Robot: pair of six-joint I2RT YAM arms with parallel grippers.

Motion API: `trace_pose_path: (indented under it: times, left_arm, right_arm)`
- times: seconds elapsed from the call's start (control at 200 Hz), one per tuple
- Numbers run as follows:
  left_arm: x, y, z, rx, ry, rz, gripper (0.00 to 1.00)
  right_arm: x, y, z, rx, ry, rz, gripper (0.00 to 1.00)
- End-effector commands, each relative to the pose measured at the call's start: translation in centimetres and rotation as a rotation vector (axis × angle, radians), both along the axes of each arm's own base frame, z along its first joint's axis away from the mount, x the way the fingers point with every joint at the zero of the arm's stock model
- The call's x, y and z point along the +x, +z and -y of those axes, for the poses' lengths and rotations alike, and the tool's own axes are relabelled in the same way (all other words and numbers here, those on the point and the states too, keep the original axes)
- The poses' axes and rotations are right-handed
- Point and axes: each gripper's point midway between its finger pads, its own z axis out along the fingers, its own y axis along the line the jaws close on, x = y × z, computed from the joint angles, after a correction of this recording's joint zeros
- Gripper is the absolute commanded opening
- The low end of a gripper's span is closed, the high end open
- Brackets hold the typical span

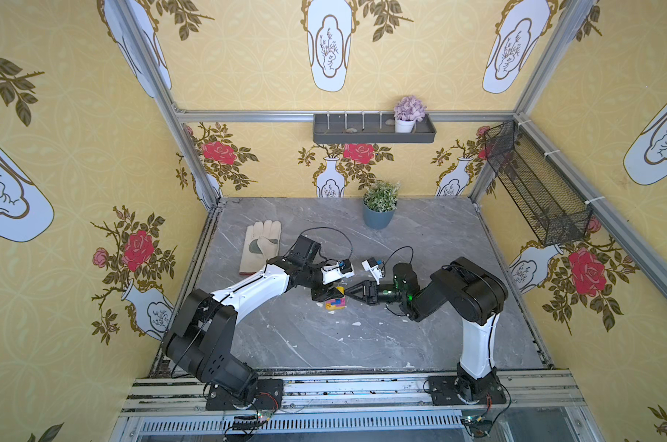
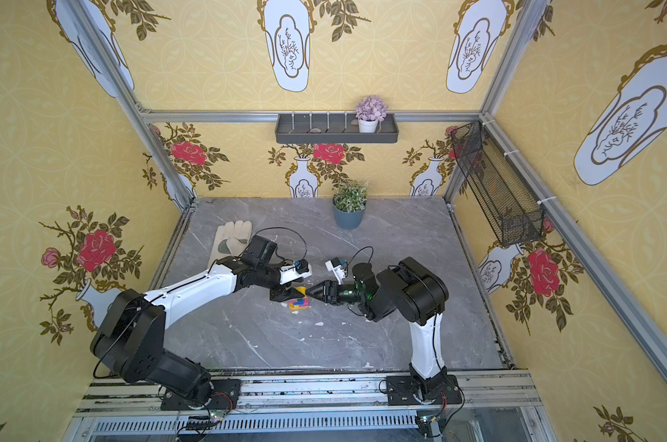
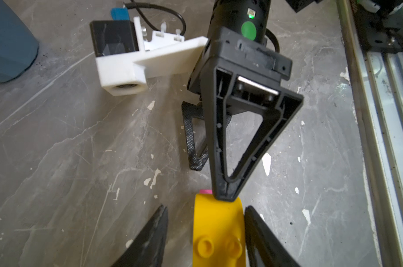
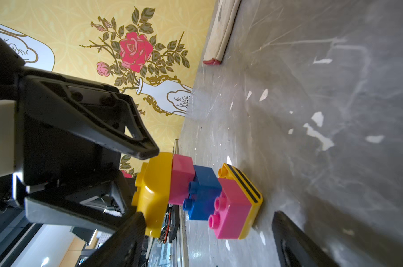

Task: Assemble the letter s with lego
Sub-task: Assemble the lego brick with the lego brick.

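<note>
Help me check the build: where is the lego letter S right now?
In both top views the letter s stands near the middle of the table, right between the tips of the left gripper and the right gripper.

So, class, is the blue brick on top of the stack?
No, a yellow brick is topmost; the blue brick sits lower.

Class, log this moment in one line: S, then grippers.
letter s: joined, upright on table | left gripper: open, flanking top yellow brick | right gripper: open
</note>
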Motion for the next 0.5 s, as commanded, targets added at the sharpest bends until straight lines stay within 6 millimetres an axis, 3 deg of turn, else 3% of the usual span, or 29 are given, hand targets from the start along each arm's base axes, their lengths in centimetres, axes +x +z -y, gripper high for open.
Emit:
trace_pose_path:
  times: [0.0, 0.125, 0.21, 0.355, 0.425, 0.455, 0.48, 0.495]
  left_arm:
    - [0.0, 1.0, 0.7, -0.047, -0.015, -0.002, 0.57]
    - [0.3, 2.4, 1.1, -0.090, -0.011, 0.015, 0.57]
    - [0.6, 4.4, 1.3, -0.138, 0.000, 0.041, 0.58]
    - [2.4, 9.8, 0.8, -0.296, 0.129, 0.069, 0.60]
    - [3.4, 12.6, -0.2, -0.396, 0.248, 0.051, 0.70]
    - [3.6, 13.7, -0.8, -0.439, 0.300, 0.054, 0.81]
    - [3.8, 14.5, -1.4, -0.471, 0.344, 0.059, 0.98]
    - [3.8, 14.8, -1.7, -0.487, 0.366, 0.061, 0.99]
  right_arm:
    - [-3.9, -11.6, 6.7, -0.499, -0.143, -0.355, 0.89]
    - [-3.4, -11.1, 7.1, -0.500, -0.161, -0.339, 0.93]
    - [-2.8, -10.0, 7.6, -0.494, -0.185, -0.298, 0.95]
    - [-1.9, -5.5, 7.3, -0.425, -0.151, -0.021, 0.98]
    - [-2.0, -3.2, 7.1, -0.361, -0.115, 0.160, 1.00]
    - [-2.2, -2.3, 6.9, -0.325, -0.085, 0.232, 0.99]
    - [-2.4, -1.6, 6.6, -0.298, -0.053, 0.288, 0.99]
    - [-2.5, -1.4, 6.5, -0.290, -0.034, 0.317, 0.98]
